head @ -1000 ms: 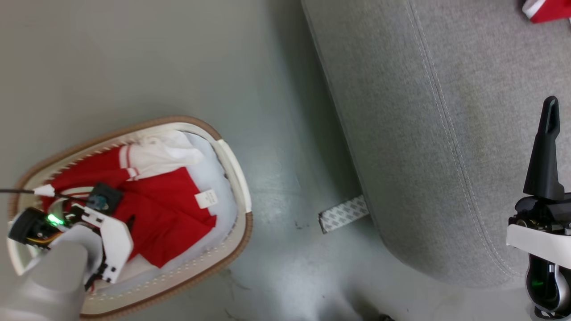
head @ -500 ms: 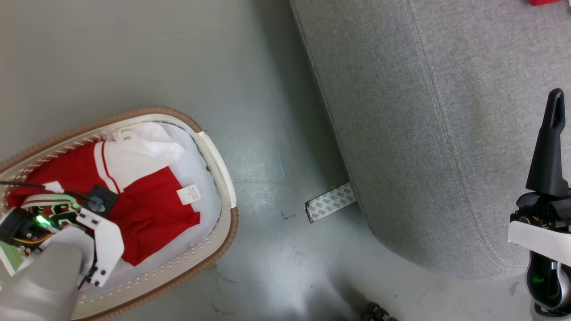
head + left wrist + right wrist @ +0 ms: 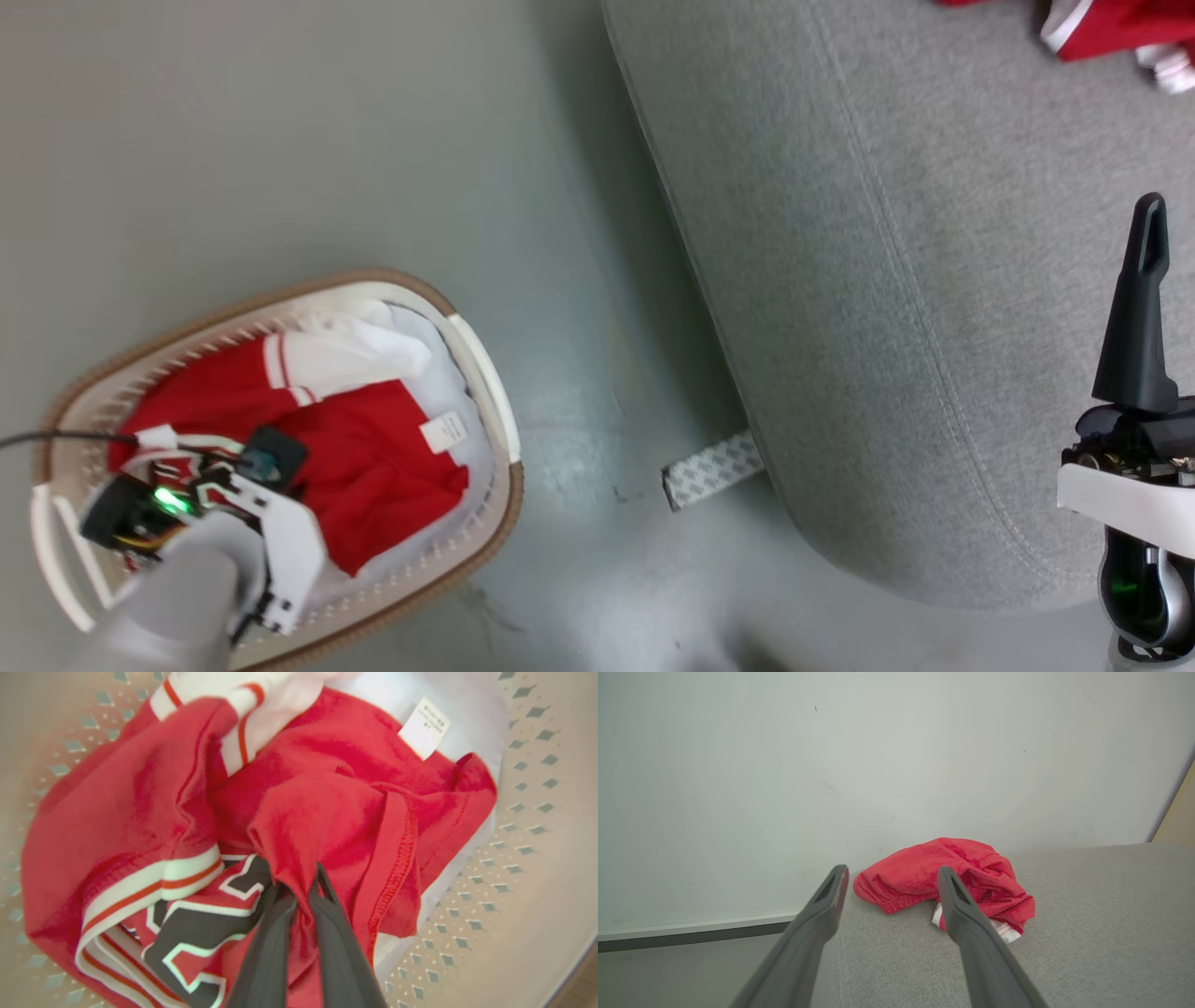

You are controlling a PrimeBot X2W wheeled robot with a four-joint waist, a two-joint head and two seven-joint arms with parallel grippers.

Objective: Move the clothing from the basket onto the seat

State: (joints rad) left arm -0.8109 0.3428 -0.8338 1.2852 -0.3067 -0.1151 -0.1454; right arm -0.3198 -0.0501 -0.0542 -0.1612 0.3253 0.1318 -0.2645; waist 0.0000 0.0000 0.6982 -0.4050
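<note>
My left fingers [image 3: 266,956] pinch a fold of the clothing [image 3: 327,812] heaped in the basket [image 3: 537,858]; my right fingers [image 3: 810,928] stand spread.

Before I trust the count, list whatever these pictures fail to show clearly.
1. Head view: left tool tips, hidden under its own wrist over the basket.
2. Head view: red garment on the seat, cut off by the top edge.
3. Left wrist view: jersey numerals, folded under; care label print, too small.
</note>
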